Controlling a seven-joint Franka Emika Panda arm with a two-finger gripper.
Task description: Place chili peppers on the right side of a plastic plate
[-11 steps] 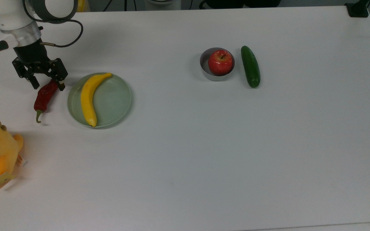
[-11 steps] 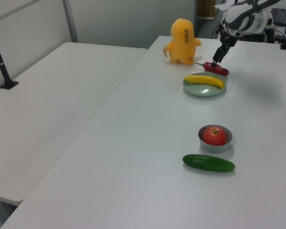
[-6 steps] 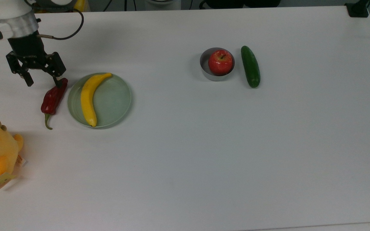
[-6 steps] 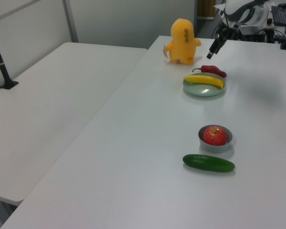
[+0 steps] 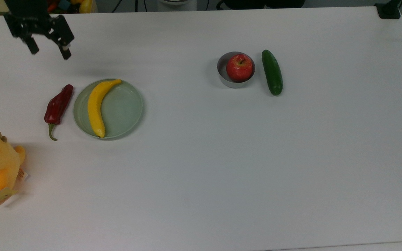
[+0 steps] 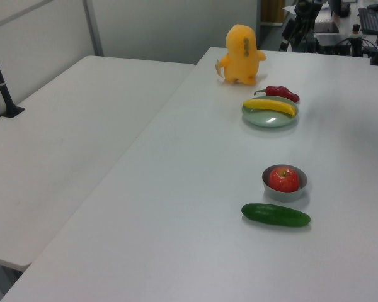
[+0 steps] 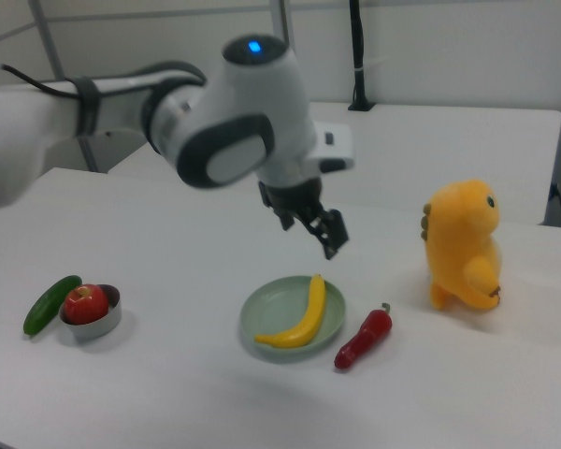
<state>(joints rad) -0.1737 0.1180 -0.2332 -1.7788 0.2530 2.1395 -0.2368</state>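
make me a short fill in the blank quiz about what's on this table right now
1. The banana lies on the pale green ____.
2. The apple sits inside the grey ____.
3. The chili pepper lies on the table between the plate and the orange ____.
4. The open gripper holds ____.

Missing words: plate; bowl; plush toy; nothing

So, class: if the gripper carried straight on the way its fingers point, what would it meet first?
Probably the chili pepper. The open gripper points down and toward the chili pepper, though depth is uncertain.
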